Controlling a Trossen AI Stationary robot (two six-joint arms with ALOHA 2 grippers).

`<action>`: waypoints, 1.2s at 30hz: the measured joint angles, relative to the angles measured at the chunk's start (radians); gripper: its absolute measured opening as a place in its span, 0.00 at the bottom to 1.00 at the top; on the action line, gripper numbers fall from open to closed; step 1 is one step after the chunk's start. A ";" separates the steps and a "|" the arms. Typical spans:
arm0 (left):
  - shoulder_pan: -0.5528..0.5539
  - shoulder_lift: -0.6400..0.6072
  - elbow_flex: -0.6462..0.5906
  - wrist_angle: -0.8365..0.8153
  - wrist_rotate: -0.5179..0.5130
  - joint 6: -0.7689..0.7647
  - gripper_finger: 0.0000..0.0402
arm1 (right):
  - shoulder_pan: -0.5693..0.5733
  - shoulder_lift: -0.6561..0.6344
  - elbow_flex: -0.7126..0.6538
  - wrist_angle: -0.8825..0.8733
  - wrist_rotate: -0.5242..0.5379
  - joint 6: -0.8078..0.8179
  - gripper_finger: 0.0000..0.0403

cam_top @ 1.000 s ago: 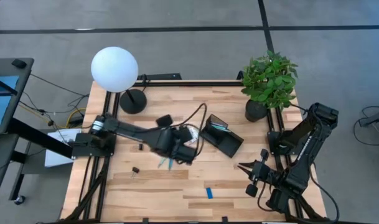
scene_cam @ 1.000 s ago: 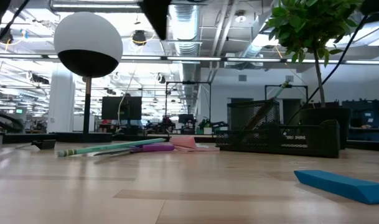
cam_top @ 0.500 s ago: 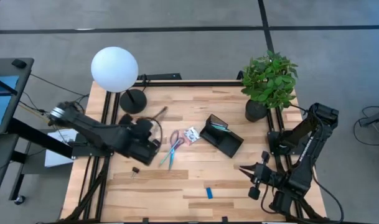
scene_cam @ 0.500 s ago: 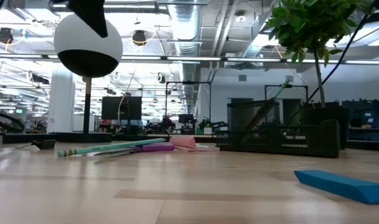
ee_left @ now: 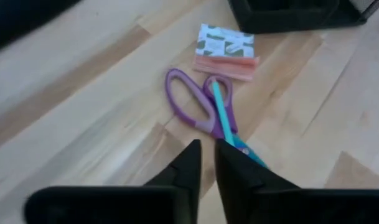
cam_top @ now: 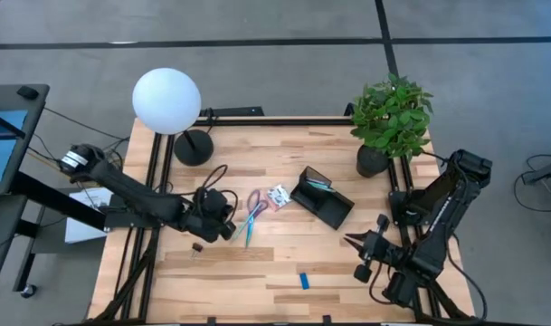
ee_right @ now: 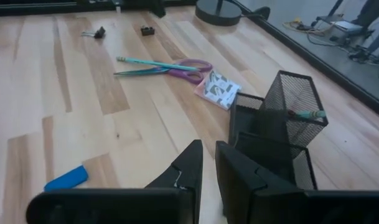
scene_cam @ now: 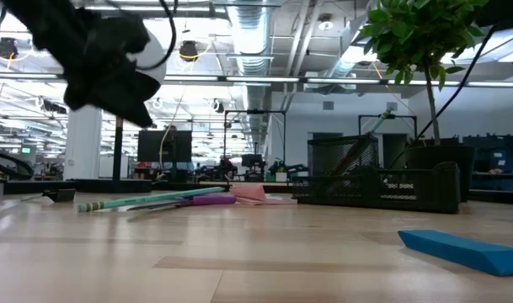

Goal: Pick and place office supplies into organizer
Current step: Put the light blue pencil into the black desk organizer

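On the wooden counter point(cam_top: 284, 263), I have the left gripper point(ee_left: 206, 163), fingers nearly closed and empty, near the scissors point(ee_left: 195, 109) (a pen point(ee_left: 225, 118) overlaps them); descending risks snagging both.

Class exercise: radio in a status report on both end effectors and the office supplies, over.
Left end effector nearly shut, empty, over purple scissors. Right end effector nearly shut, empty, facing organizer. Path clear.

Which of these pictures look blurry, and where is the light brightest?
Low view: the left gripper is a dark smear, and bright ceiling lights glare behind it. Left wrist view: soft all over; the scissors have fuzzy edges. High view: evenly lit, the white lamp globe the brightest thing.
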State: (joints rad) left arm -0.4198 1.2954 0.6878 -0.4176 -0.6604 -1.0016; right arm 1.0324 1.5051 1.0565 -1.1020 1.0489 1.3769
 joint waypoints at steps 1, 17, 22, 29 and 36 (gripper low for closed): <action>0.000 0.011 -0.019 0.041 -0.003 0.009 0.13 | -0.002 0.000 0.000 -0.003 0.000 0.000 0.10; 0.000 0.336 -0.045 0.381 0.105 -0.004 0.38 | -0.016 0.000 0.000 -0.022 -0.001 0.002 0.10; 0.000 0.342 -0.045 0.359 0.098 -0.064 0.35 | -0.015 0.000 0.000 -0.025 -0.002 0.001 0.10; 0.002 0.387 -0.042 0.377 0.088 -0.080 0.33 | -0.015 0.000 0.000 -0.032 -0.004 0.002 0.10; 0.001 0.453 -0.040 0.442 0.039 -0.139 0.32 | -0.015 0.000 0.000 -0.034 -0.004 0.002 0.10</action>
State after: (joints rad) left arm -0.4184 1.7485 0.6479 0.0247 -0.6214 -1.1409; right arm 1.0172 1.5051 1.0569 -1.1362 1.0447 1.3785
